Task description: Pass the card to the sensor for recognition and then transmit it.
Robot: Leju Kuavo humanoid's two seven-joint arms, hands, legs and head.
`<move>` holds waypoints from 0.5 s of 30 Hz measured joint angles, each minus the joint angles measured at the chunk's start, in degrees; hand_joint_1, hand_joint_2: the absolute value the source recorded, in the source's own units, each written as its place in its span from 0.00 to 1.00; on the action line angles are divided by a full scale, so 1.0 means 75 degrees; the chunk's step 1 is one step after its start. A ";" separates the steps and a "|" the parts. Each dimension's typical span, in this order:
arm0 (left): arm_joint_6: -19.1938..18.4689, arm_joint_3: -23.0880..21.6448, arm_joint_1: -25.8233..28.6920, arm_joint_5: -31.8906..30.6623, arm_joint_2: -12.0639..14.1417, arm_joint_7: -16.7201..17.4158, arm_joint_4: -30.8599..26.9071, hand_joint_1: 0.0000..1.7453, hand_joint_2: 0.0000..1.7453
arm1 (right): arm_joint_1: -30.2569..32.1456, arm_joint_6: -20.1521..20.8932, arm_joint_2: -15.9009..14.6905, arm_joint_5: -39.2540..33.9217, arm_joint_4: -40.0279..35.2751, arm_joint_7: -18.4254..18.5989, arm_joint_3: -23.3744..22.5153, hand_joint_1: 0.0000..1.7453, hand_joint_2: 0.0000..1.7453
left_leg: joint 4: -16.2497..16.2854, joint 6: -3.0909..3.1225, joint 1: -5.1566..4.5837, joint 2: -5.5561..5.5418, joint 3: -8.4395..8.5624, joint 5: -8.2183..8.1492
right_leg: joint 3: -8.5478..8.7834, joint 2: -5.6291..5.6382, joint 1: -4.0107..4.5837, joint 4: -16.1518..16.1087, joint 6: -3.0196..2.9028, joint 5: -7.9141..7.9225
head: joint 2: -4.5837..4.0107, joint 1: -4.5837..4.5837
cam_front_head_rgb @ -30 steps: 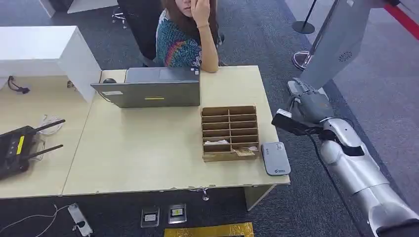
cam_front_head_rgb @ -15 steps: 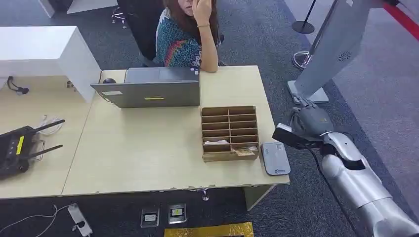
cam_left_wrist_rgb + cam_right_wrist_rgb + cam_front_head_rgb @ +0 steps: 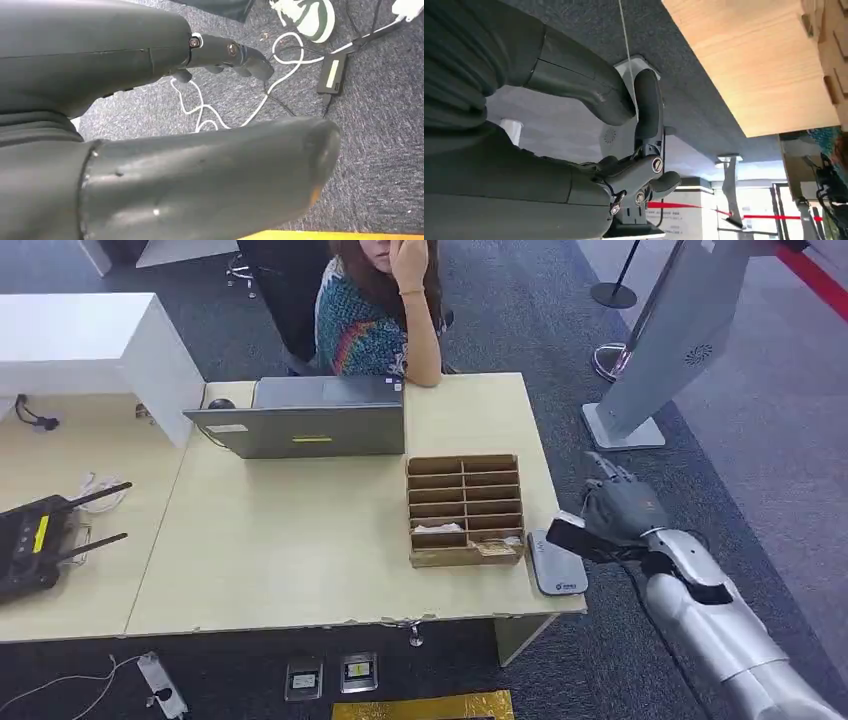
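A wooden slotted organizer [image 3: 465,508] stands on the pale desk [image 3: 290,550], with pale cards [image 3: 438,528] lying in its nearest slots. A grey-white card sensor [image 3: 558,562] lies flat at the desk's near right corner. My right hand [image 3: 618,508] hovers off the desk's right edge, just right of the sensor. Its fingers [image 3: 648,102] are spread, with no card visible in them. My left hand [image 3: 220,52] hangs over the carpet, its fingers stretched out and holding nothing.
A person [image 3: 375,315] sits behind the desk at an open laptop [image 3: 305,428]. A black router [image 3: 35,535] lies on the left desk. A white kiosk stand [image 3: 665,340] and a stanchion base [image 3: 612,295] stand on the carpet to the right. Cables and a power adapter [image 3: 332,72] lie on the floor.
My right hand has drawn back toward me and lower, from beside the kiosk base to beside the card sensor. The desk items have not moved.
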 joint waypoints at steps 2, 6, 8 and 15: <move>-0.0003 -0.0003 -0.0001 -0.0020 -0.0009 0.0000 0.0000 0.00 0.00 | 0.0061 -0.0003 0.0049 0.0000 -0.0011 0.0032 0.0009 1.00 1.00 | 0.0000 0.0000 0.0000 0.0000 0.0000 0.0000 | 0.0000 0.0000 0.0000 0.0000 0.0000 0.0000 | 0.0000 0.0003; -0.0003 -0.0003 -0.0004 -0.0041 -0.0009 0.0000 0.0000 0.00 0.00 | 0.0154 -0.0006 0.0143 -0.0047 -0.0012 0.0058 0.0061 1.00 1.00 | 0.0000 0.0000 0.0000 0.0000 0.0000 0.0000 | 0.0000 0.0000 0.0000 0.0000 0.0000 0.0000 | 0.0003 0.0000; -0.0006 -0.0003 -0.0006 -0.0052 -0.0009 0.0000 0.0000 0.00 0.00 | 0.0204 -0.0009 0.0189 -0.0064 -0.0012 0.0058 0.0096 1.00 1.00 | 0.0000 0.0000 0.0000 0.0000 0.0000 0.0000 | 0.0000 0.0000 0.0000 0.0000 0.0000 0.0000 | 0.0000 0.0000; -0.0050 -0.0017 -0.0039 -0.0114 -0.0009 0.0003 0.0000 0.00 0.00 | 0.0326 -0.0079 0.0350 -0.0076 -0.0015 0.0070 0.0184 1.00 1.00 | 0.0000 0.0000 0.0000 0.0000 0.0000 0.0000 | 0.0000 0.0001 0.0000 0.0000 0.0000 0.0000 | 0.0000 0.0000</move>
